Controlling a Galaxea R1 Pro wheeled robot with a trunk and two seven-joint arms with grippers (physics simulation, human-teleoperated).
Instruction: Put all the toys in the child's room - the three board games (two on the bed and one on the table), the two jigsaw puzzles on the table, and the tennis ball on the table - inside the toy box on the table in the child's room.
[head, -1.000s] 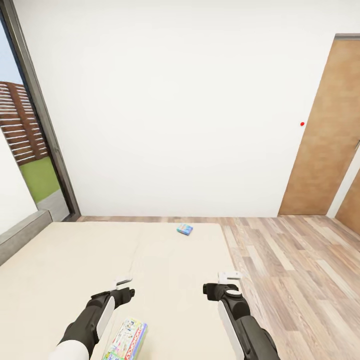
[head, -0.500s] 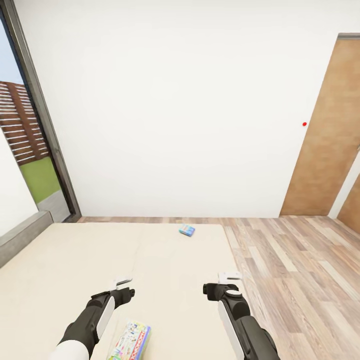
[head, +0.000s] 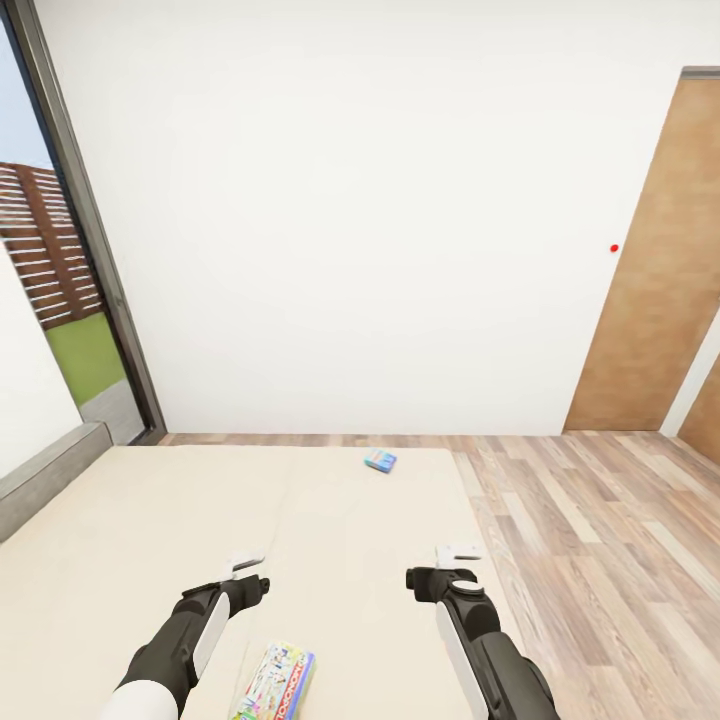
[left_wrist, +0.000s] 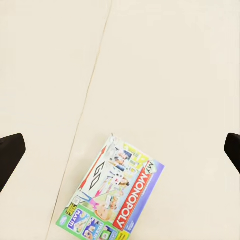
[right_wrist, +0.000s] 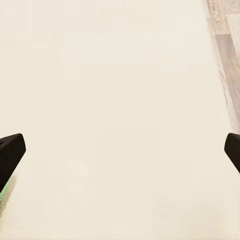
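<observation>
Two board games lie on the beige bed (head: 150, 520). A white-green Monopoly box (head: 275, 684) rests near the head view's lower edge, just right of my left forearm; the left wrist view has it (left_wrist: 115, 192) flat on the mattress below the open fingers. A smaller blue box (head: 379, 461) sits by the bed's far edge. My left gripper (head: 245, 563) hovers above the mattress, open and holding nothing. My right gripper (head: 460, 551) is open too, over the bed's right side. The table, toy box, puzzles and ball are out of view.
A white wall stands behind the bed. Wooden floor (head: 600, 530) runs along the bed's right side up to a brown door (head: 655, 270). A dark-framed glass door (head: 60, 250) rises at the left, beside the bed's grey frame (head: 45, 470).
The whole picture has slid to the right, so the camera has moved. Both arms keep their pose and both grippers stay open.
</observation>
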